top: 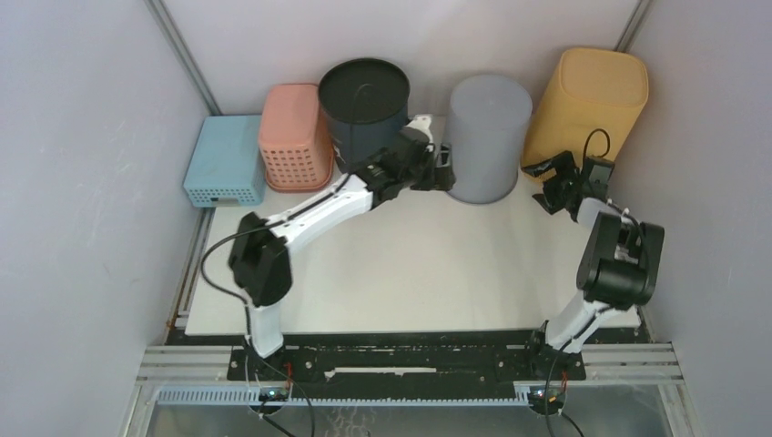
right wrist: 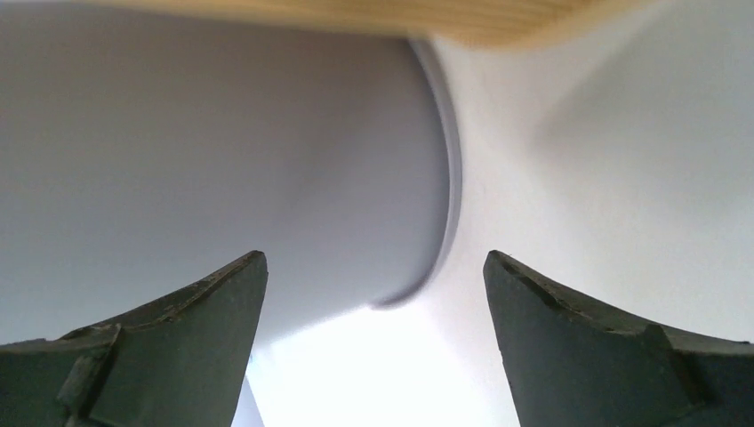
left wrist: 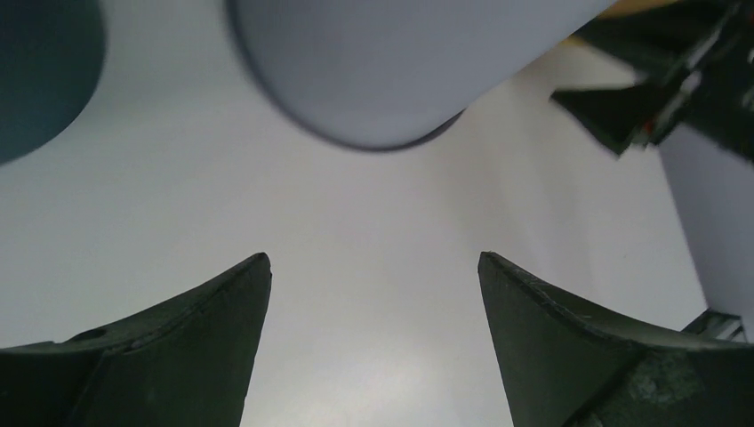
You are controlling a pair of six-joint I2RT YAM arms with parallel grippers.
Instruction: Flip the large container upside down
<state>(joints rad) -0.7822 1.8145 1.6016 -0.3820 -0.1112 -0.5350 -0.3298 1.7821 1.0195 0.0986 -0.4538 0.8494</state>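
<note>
The large grey cylindrical container [top: 489,137] stands upright at the back middle of the white table [top: 410,264], its closed flat end facing up. It also shows in the left wrist view [left wrist: 391,62] and the right wrist view [right wrist: 222,151]. My left gripper [top: 443,168] is open and empty just left of the container, not touching; in its own view the gripper [left wrist: 373,267] has white table between its jaws. My right gripper [top: 543,187] is open and empty just right of the container; in its own view the gripper [right wrist: 373,267] faces the container's lower edge.
Along the back wall stand a light blue box [top: 224,161], a pink perforated basket [top: 294,138], a dark round container [top: 364,105] [left wrist: 36,71] and a tall yellow container [top: 587,105] [right wrist: 400,13]. The right gripper shows in the left wrist view [left wrist: 676,80]. Grey walls close both sides.
</note>
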